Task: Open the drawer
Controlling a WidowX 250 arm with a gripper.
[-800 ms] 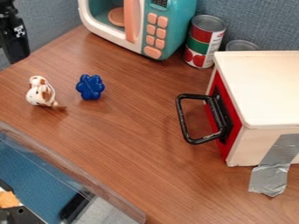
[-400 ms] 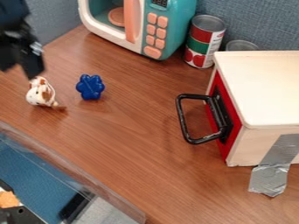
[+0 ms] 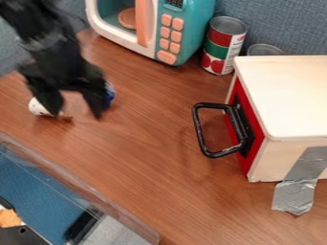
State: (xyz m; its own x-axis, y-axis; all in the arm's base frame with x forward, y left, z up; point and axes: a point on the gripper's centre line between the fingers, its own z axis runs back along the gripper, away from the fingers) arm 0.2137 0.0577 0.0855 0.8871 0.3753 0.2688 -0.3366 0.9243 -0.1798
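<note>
Right, closest to me is a clear plastic edge (image 3: pixel 76 185) across the near left corner, angled along the bench (image 3: pixel 159 191). Silver tape (image 3: pixel 295 191) hangs off the near side of a pale box (image 3: pixel 287 91) over on the right. The drawer (image 3: pixel 256 127) is in that box, its red front flush and closed, with a black handle (image 3: pixel 199 129) sticking out leftward over the bench.

Well apart from it, on the left, the black gripper (image 3: pixel 78 112) hangs with its jaws spread wide and nothing between them. They partly cover a white figurine (image 3: pixel 38 106) on one side and a small blue toy (image 3: pixel 110 93) on the other.

At the back there's a teal toy microwave (image 3: pixel 195 26), then a fruit-labelled can (image 3: pixel 224 43) beside it and another can (image 3: pixel 263 49) behind the box, near a blue-grey fabric partition (image 3: pixel 275 19).
</note>
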